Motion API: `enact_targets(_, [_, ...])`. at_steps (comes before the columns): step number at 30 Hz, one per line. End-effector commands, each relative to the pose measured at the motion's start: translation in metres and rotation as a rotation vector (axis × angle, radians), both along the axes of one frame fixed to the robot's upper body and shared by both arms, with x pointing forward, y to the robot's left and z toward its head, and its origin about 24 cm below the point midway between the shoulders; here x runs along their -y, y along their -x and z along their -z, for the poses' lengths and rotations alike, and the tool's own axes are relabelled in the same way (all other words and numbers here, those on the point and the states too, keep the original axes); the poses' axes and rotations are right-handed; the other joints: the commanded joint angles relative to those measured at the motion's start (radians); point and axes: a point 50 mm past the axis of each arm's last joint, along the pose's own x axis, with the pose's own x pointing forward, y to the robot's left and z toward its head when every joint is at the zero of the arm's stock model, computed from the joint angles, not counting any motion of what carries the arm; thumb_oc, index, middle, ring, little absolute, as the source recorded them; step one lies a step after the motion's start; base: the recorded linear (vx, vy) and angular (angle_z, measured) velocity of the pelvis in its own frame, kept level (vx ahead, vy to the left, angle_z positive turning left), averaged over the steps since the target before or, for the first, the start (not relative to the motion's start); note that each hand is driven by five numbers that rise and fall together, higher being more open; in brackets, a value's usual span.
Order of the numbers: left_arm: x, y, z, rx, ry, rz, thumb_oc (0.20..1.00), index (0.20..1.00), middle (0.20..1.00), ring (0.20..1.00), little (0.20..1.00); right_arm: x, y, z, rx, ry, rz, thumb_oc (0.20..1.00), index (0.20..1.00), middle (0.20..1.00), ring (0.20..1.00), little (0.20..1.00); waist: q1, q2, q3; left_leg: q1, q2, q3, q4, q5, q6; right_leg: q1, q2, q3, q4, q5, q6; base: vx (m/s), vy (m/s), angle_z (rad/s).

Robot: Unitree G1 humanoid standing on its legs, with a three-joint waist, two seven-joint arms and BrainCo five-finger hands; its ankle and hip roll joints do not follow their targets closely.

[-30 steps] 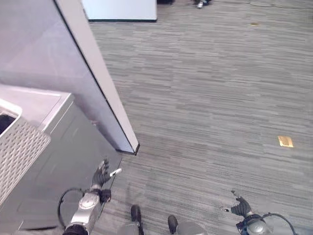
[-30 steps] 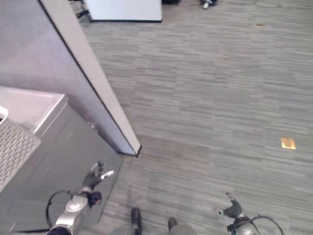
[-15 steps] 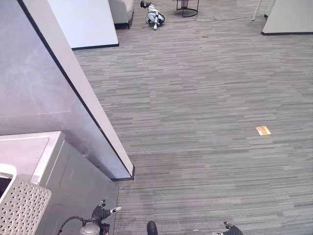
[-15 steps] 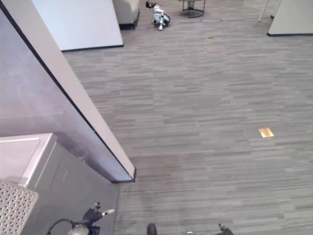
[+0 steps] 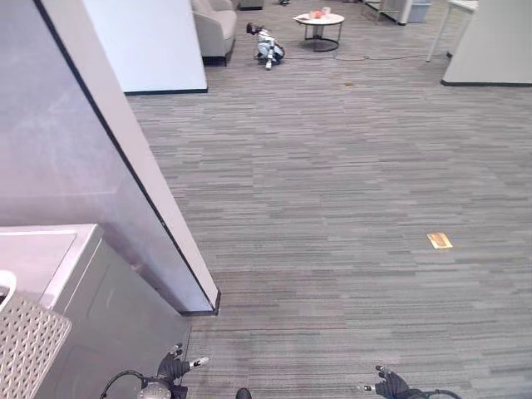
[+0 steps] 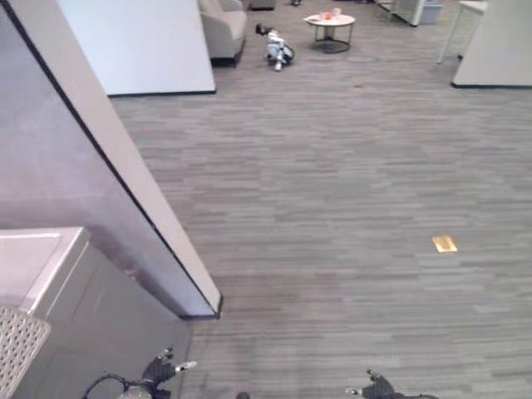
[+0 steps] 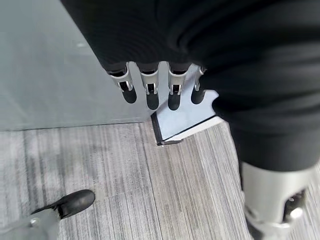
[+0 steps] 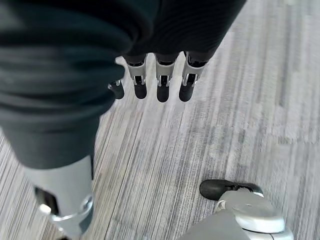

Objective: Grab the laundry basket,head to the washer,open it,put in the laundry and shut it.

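Note:
A white perforated laundry basket (image 5: 25, 353) shows at the lower left edge, resting against the top of a grey washer (image 5: 112, 320) with a pale lid. My left hand (image 5: 174, 368) hangs open beside the washer's front corner, a little right of the basket and not touching it. In the left wrist view its fingers (image 7: 150, 92) are straight and hold nothing, with the grey washer side and the partition's foot past them. My right hand (image 5: 389, 384) is low on the right over bare carpet, and its fingers (image 8: 160, 82) hang straight and empty too.
A tall grey partition wall (image 5: 125, 150) runs from the upper left down to its foot (image 5: 212, 299) by the washer. Grey striped carpet stretches ahead, with a small brass floor plate (image 5: 439, 240). Far off stand an armchair (image 5: 212, 29), a round table (image 5: 320, 21) and a small object on the floor (image 5: 266, 46).
The whole picture has shifted as the camera moved: more of the far room shows, and the washer, basket and both hands sit lower in the view. Both hands stay open.

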Motion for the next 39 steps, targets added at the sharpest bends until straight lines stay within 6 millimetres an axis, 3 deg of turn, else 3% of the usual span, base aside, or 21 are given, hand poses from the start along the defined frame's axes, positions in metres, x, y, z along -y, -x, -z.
enact_targets(1, [-0.012,-0.031,-0.016,0.100,-0.029,-0.005,1.000,1.000,1.000,1.000,1.000,0.023,-0.032,-0.021,0.100,0.079,-0.077,1.000,1.000,1.000,1.000,1.000,0.024,-0.055,0.068,-0.044,0.027,-0.017,0.078,-0.040,-0.030,-0.054,0.011,-0.014,-0.026,0.135,0.006,-0.20,-0.275,0.67])
enact_targets(4, [-0.014,-0.043,-0.021,0.122,-0.040,0.005,1.000,1.000,1.000,1.000,1.000,0.033,-0.053,-0.034,0.153,0.134,-0.134,1.000,1.000,1.000,1.000,1.000,0.032,-0.066,0.113,-0.130,0.051,-0.073,0.095,0.029,-0.077,-0.084,0.038,-0.067,-0.043,0.147,-0.010,-0.27,-0.290,0.67])
enact_targets(6, [-0.012,-0.049,-0.023,0.136,-0.043,0.018,1.000,1.000,1.000,1.000,1.000,0.038,-0.058,-0.039,0.172,0.159,-0.146,1.000,1.000,1.000,1.000,1.000,0.034,-0.069,0.129,-0.160,0.060,-0.087,0.090,0.054,-0.087,-0.094,0.041,-0.103,-0.053,0.157,-0.009,-0.21,-0.204,0.73])
enact_targets(8, [-0.008,-0.057,-0.025,0.150,-0.041,0.033,1.000,1.000,1.000,1.000,1.000,0.044,-0.065,-0.045,0.185,0.188,-0.149,1.000,1.000,1.000,1.000,1.000,0.029,-0.069,0.149,-0.199,0.072,-0.043,0.104,0.071,-0.084,-0.113,0.035,-0.147,-0.053,0.169,-0.009,-0.25,-0.150,0.90])
enact_targets(11, [-0.003,-0.065,-0.028,0.170,-0.030,0.041,1.000,1.000,1.000,1.000,1.000,0.047,-0.067,-0.047,0.190,0.198,-0.135,1.000,1.000,1.000,1.000,1.000,0.004,-0.084,0.153,-0.190,0.063,0.119,0.228,-0.026,-0.053,-0.145,0.004,-0.215,-0.055,0.190,-0.010,-0.22,-0.113,0.84])
enact_targets(14, [0.005,-0.068,-0.028,0.167,-0.018,0.074,1.000,1.000,1.000,1.000,1.000,0.044,-0.056,-0.040,0.159,0.180,-0.112,1.000,1.000,1.000,1.000,1.000,-0.026,-0.090,0.129,-0.154,0.044,0.237,0.308,-0.106,-0.043,-0.150,-0.020,-0.287,-0.090,0.216,-0.007,-0.14,-0.074,0.94])
enact_targets(15, [0.005,-0.068,-0.028,0.167,-0.019,0.074,1.000,1.000,1.000,1.000,1.000,0.044,-0.056,-0.040,0.159,0.179,-0.112,1.000,1.000,1.000,1.000,1.000,-0.027,-0.091,0.126,-0.157,0.044,0.237,0.307,-0.104,-0.042,-0.153,-0.021,-0.288,-0.090,0.217,-0.007,-0.08,-0.036,0.90])
enact_targets(17, [0.012,-0.073,-0.028,0.165,-0.012,0.106,1.000,1.000,1.000,1.000,1.000,0.036,-0.041,-0.029,0.107,0.155,-0.100,1.000,1.000,1.000,1.000,1.000,-0.055,-0.088,0.103,-0.078,0.040,0.315,0.313,-0.178,-0.035,-0.156,-0.040,-0.367,-0.099,0.224,0.004,-0.09,-0.015,0.99])
enact_targets(20, [0.016,-0.074,-0.027,0.162,-0.008,0.123,1.000,1.000,1.000,1.000,1.000,0.029,-0.030,-0.021,0.069,0.132,-0.096,1.000,1.000,1.000,1.000,1.000,-0.077,-0.077,0.091,-0.018,0.033,0.342,0.264,-0.205,-0.032,-0.162,-0.048,-0.416,-0.089,0.221,0.009,-0.03,0.054,0.95])
enact_targets(21, [0.016,-0.072,-0.026,0.149,-0.012,0.130,1.000,1.000,1.000,1.000,1.000,0.026,-0.018,-0.015,0.035,0.118,-0.083,1.000,1.000,1.000,1.000,1.000,-0.088,-0.058,0.083,0.018,0.027,0.335,0.204,-0.237,-0.031,-0.150,-0.043,-0.433,-0.087,0.209,0.025,-0.04,0.121,0.81])
enact_targets(22, [0.015,-0.070,-0.024,0.138,-0.020,0.128,1.000,1.000,1.000,1.000,1.000,0.024,-0.017,-0.013,0.027,0.110,-0.084,1.000,1.000,1.000,1.000,1.000,-0.091,-0.067,0.082,0.013,0.014,0.346,0.184,-0.211,-0.018,-0.156,-0.054,-0.444,-0.088,0.229,0.019,-0.04,0.165,0.74])
enact_targets(25, [0.013,-0.065,-0.022,0.123,-0.026,0.119,1.000,1.000,1.000,1.000,1.000,0.016,-0.016,-0.011,0.025,0.089,-0.104,1.000,1.000,1.000,1.000,1.000,-0.087,-0.068,0.079,0.023,-0.006,0.328,0.146,-0.208,-0.004,-0.161,-0.055,-0.423,-0.078,0.238,0.023,-0.05,0.096,0.41])
enact_targets(29, [0.006,-0.058,-0.020,0.107,-0.039,0.112,1.000,1.000,1.000,1.000,1.000,0.004,-0.022,-0.011,0.053,0.059,-0.150,1.000,1.000,1.000,1.000,1.000,-0.086,-0.078,0.089,0.031,-0.018,0.312,0.064,-0.166,0.012,-0.202,-0.040,-0.343,-0.071,0.271,0.038,-0.08,0.107,-0.42])
enact_targets(31, [0.003,-0.062,-0.023,0.110,-0.065,0.141,1.000,1.000,1.000,1.000,1.000,-0.001,-0.026,-0.011,0.061,0.049,-0.181,1.000,1.000,1.000,1.000,1.000,-0.107,-0.081,0.098,0.013,-0.011,0.287,0.054,-0.147,0.017,-0.248,-0.013,-0.164,-0.027,0.272,0.059,-0.12,-0.019,-0.07])
enact_targets(32, [0.001,-0.063,-0.023,0.105,-0.082,0.160,1.000,1.000,1.000,1.000,1.000,0.000,-0.024,-0.011,0.056,0.048,-0.191,1.000,1.000,1.000,1.000,1.000,-0.123,-0.076,0.099,0.002,-0.010,0.258,0.044,-0.134,0.019,-0.261,0.016,-0.027,0.004,0.268,0.070,-0.09,-0.014,0.82])
enact_targets(33, [0.000,-0.064,-0.024,0.106,-0.086,0.165,1.000,1.000,1.000,1.000,1.000,0.000,-0.021,-0.010,0.050,0.046,-0.190,1.000,1.000,1.000,1.000,1.000,-0.128,-0.073,0.100,-0.003,-0.007,0.245,0.034,-0.124,0.017,-0.260,0.019,0.026,0.011,0.262,0.074,-0.10,-0.053,1.27])
enact_targets(35, [-0.001,-0.065,-0.024,0.109,-0.096,0.168,1.000,1.000,1.000,1.000,1.000,0.002,-0.017,-0.009,0.035,0.052,-0.194,1.000,1.000,1.000,1.000,1.000,-0.112,-0.069,0.106,-0.023,0.013,0.214,0.026,-0.102,0.017,-0.241,-0.025,0.009,0.048,0.235,0.064,-0.11,-0.110,0.93])
enact_targets(39, [0.000,-0.068,-0.027,0.130,-0.079,0.170,1.000,1.000,1.000,1.000,1.000,0.006,-0.010,-0.006,-0.011,0.072,-0.211,1.000,1.000,1.000,1.000,1.000,-0.084,-0.075,0.102,-0.050,0.015,0.165,0.033,-0.089,0.009,-0.203,-0.055,0.048,0.046,0.232,0.075,-0.08,-0.141,0.27])
